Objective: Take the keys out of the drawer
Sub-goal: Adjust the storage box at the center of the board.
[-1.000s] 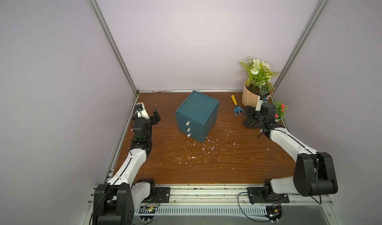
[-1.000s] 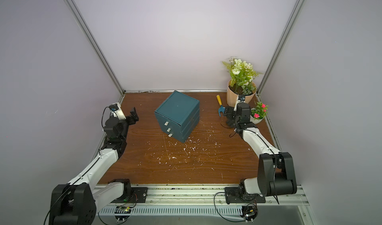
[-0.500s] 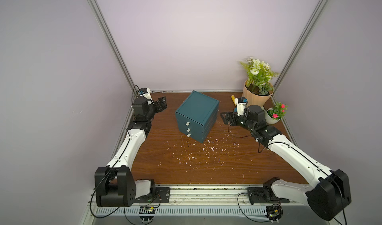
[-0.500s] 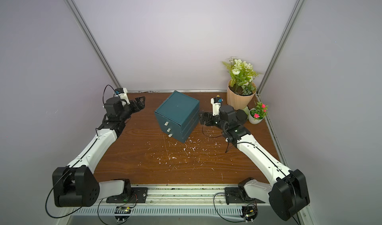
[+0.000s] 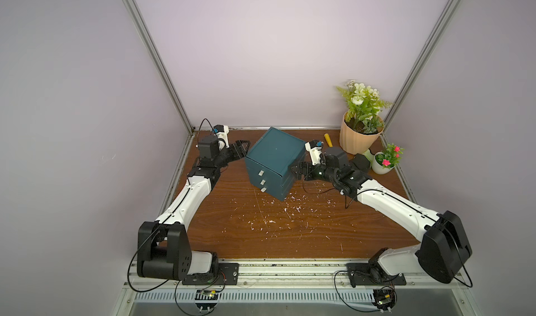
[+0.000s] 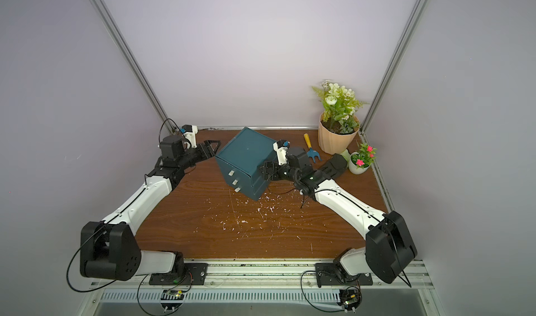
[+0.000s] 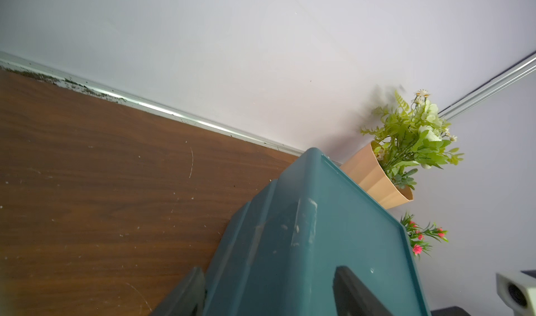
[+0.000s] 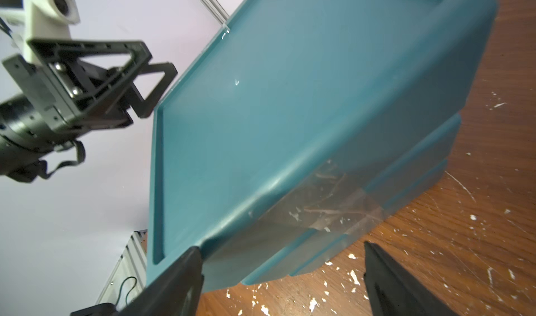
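Bright even light; wrist cams fairly sharp.

**Robot test cell, definitely not someone's home**

Pretty sure this is a lab rig. Plain lilac walls [image 5: 261, 53] close in three sides, joined by bare aluminium posts [image 5: 153, 56], so it reads as a built booth, not a real room. A left arm [image 5: 188, 195] and a right arm [image 5: 391, 207] are mounted on a metal rail [image 5: 290, 266] along the front of the wood-look worktop [image 5: 232, 227], with a bare circuit board [image 5: 206, 293] hanging just below it. Each wrist carries a white camera [image 8: 52, 6]. The homey bits include a drawer box [image 5: 275, 152], a potted plant [image 5: 358, 139] and a little pink-flowered pot [image 5: 383, 166]. White flecks [image 5: 290, 210] are scattered over the wood.
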You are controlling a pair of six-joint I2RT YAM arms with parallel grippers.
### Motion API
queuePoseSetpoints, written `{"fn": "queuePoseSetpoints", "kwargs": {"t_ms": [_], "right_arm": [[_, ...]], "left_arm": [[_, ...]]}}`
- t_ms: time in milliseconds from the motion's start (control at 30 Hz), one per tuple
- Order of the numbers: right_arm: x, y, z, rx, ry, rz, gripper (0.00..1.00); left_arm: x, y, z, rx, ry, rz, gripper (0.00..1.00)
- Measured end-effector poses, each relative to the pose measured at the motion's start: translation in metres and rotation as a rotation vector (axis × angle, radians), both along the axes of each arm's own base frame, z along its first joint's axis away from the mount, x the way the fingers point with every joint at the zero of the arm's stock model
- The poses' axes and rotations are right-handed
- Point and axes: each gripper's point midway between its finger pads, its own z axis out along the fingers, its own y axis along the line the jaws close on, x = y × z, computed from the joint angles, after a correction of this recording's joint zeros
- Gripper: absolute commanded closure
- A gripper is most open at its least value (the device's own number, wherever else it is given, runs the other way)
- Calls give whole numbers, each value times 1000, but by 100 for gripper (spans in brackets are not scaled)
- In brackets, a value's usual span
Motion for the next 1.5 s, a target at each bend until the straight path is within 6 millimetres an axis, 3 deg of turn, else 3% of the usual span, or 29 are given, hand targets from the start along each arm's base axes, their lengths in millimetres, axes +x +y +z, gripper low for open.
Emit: {"fn": "queuePoseSetpoints", "kwargs": {"t_ms": [133,233,567,833,1500], "right_arm": [[4,9,2,16,11,23,9],[11,17,5,26,14,38,2],[8,23,15,41,35,65,1],[4,20,11,14,83,60,1],[4,9,0,-4,119,9,3]], "left_arm": [[-14,-8,0,-20,6,-38,33],[-20,-16,-3,-22,19,-66,33],[-27,-26,-8,8,36,-87,31],[-36,-39,-16,40,67,-128,31],[-49,-42,-23,22,72,-142,34]]}}
